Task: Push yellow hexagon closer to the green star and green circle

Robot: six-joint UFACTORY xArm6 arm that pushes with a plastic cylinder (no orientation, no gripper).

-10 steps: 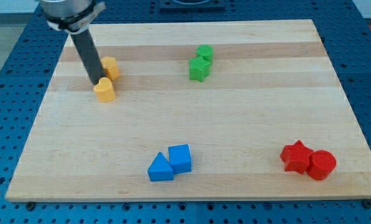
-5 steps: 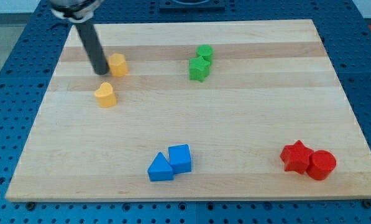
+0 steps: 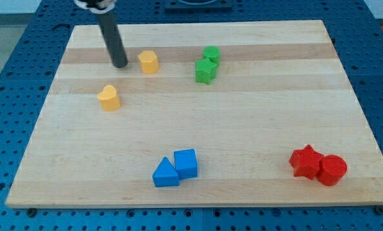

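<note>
My tip (image 3: 120,65) just left of yellow hexagon (image 3: 149,61), small gap, holding nothing. Hexagon near board's top, left of green star (image 3: 204,70) and green circle (image 3: 211,54), apart.

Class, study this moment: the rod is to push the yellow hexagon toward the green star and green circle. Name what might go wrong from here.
1. My tip sits apart from the yellow hexagon, on the view's left; an off-centre push may send the block sideways, past the greens.
2. The green star and green circle touch; too strong a push might knock them apart.
3. The other yellow block lies near the rod and might be clipped.
</note>
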